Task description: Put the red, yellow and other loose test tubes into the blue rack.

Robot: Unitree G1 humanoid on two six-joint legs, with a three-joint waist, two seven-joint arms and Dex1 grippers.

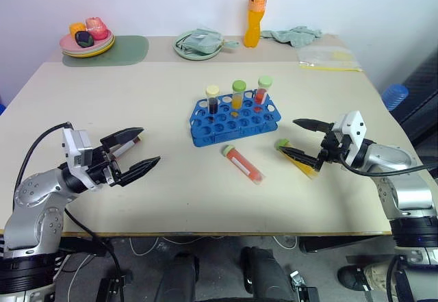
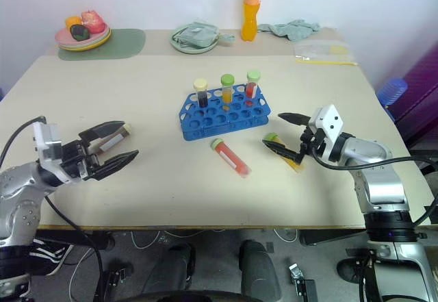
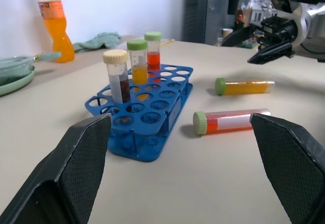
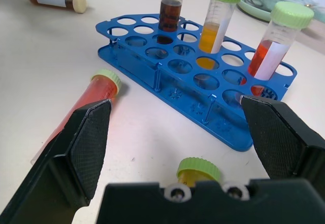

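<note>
The blue rack [image 1: 234,118] stands mid-table with three capped tubes upright in its back row: dark, yellow and red. A loose red test tube [image 1: 243,164] lies in front of the rack. The loose yellow test tube [image 1: 300,160] lies to its right, with my right gripper [image 1: 289,136] open just above it; its green cap [image 4: 199,170] shows low between the fingers. A dark tube with a cream cap [image 1: 128,144] lies on the table by my left gripper [image 1: 147,146], which is open and holds nothing.
Along the table's far edge stand an orange drink bottle [image 1: 255,11], a green bowl [image 1: 198,44], stacked plates with toy fruit [image 1: 87,40] on a green mat, a cloth [image 1: 294,35] and a plastic bag [image 1: 328,57].
</note>
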